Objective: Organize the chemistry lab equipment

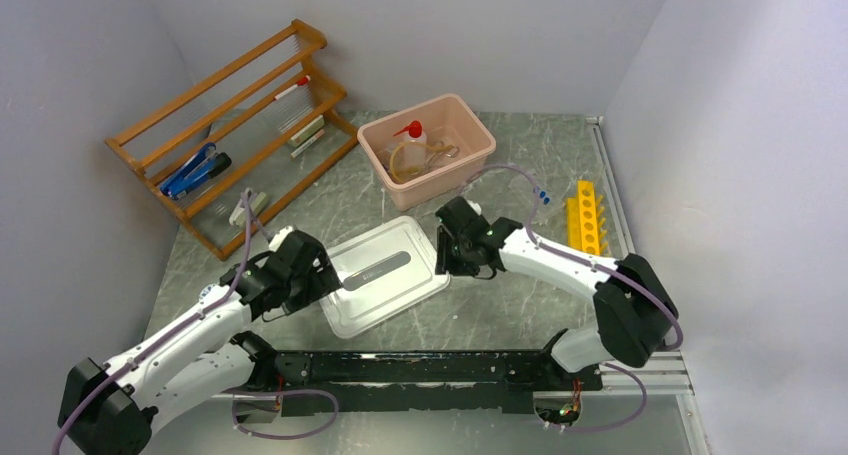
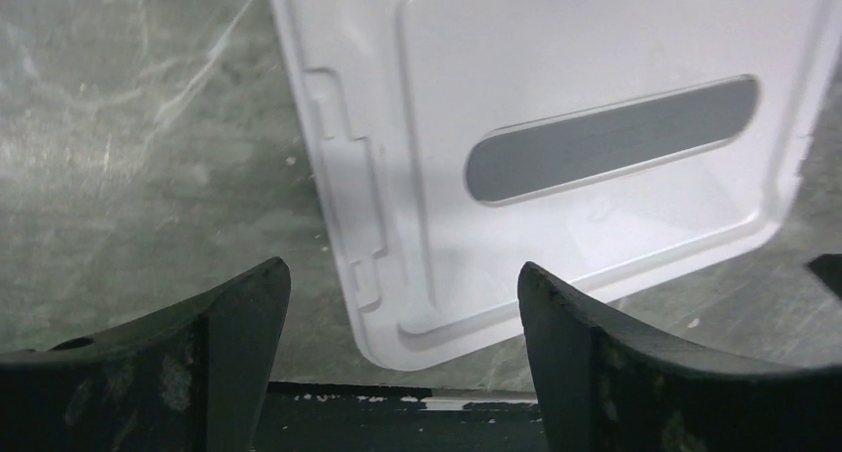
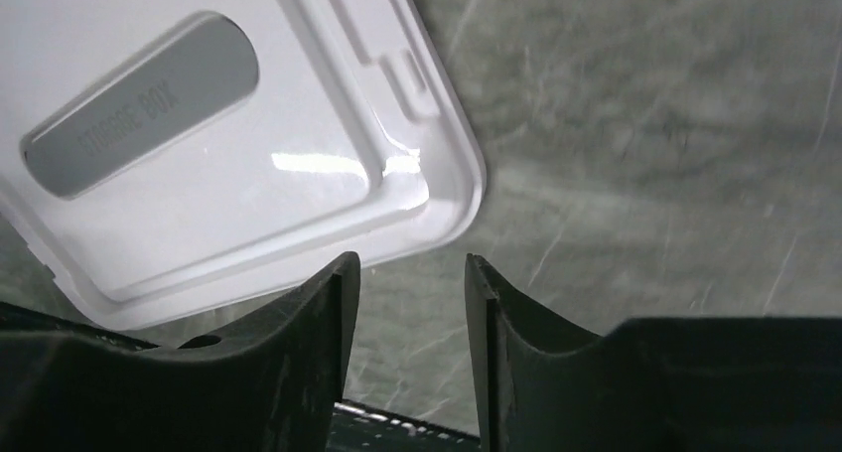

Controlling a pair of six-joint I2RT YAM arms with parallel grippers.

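Arms: 2, both reaching in over the table [image 1: 520, 315] toward one white lid [image 1: 385, 273].
Left gripper [image 1: 325, 280]: released, jaws spread wide, nothing between them. In the wrist view the gripper [image 2: 402, 283] straddles the lid's [image 2: 596, 65] near corner; contact can't be told.
Right gripper [image 1: 447, 253]: jaws apart w/ a narrower gap, only bare table showing through, nothing grasped. In its wrist view the gripper [image 3: 405, 265] sits just beside a rounded corner of the lid [image 3: 298, 104].
Lid: 1, flat on the table betw. the two grippers. Long axis runs near-left to far-right, grey strip along it marked "STORAGE BOX".
Pink tub [image 1: 470, 125]: 1, open, far centre, behind the lid.
Squeeze bottle [image 1: 413, 147]: 1, white, inside the tub at its left end, red nozzle pointing left.
Tubing [image 1: 408, 165]: 1 tan coil in the tub, beside the bottle.
Yellow tube rack [image 1: 585, 218]: 1, on the table at right, well apart from the tub. Long axis runs near to far, holes facing up.
Shelf rack [image 1: 235, 75]: 1, orange wood, far left, set diagonally.
Stapler [image 1: 195, 172]: 1, blue and black, on the shelf rack, long axis parallel w/ its rails.
Small loose items [image 1: 308, 133]: several on the shelf rack; exact count too small to tell.
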